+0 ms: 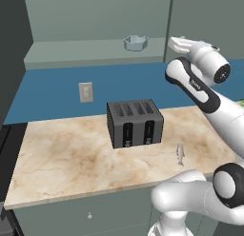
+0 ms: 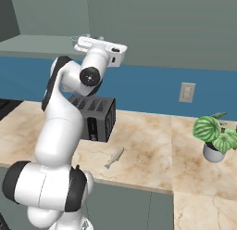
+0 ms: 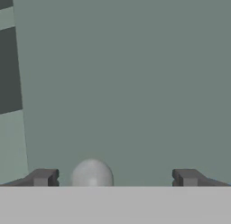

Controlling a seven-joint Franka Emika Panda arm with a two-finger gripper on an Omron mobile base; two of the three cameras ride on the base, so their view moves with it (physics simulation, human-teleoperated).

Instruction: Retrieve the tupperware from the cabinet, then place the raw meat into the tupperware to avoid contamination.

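Observation:
The cabinet (image 1: 95,16) stands open on its left half, and the pale blue-grey tupperware (image 1: 136,42) sits on its bottom shelf. My gripper (image 1: 173,40) is up at the edge of the closed right door (image 1: 205,21), just right of the tupperware, and is seen from the other side too (image 2: 76,41). In the hand view my gripper (image 3: 115,178) is open, facing the door close up. A round pale knob (image 3: 91,174) lies between the fingertips, nearer the left one (image 3: 43,177). The raw meat, a small silvery fish (image 1: 180,154) (image 2: 114,157), lies on the counter in front of the toaster.
A dark four-slot toaster (image 1: 135,122) (image 2: 99,115) stands mid-counter on the marble top (image 1: 62,154). A potted plant (image 2: 214,134) is at the right end. Wall outlets (image 1: 86,92) (image 2: 187,92) sit on the blue backsplash. A dark panel (image 1: 14,54) rises at the far left.

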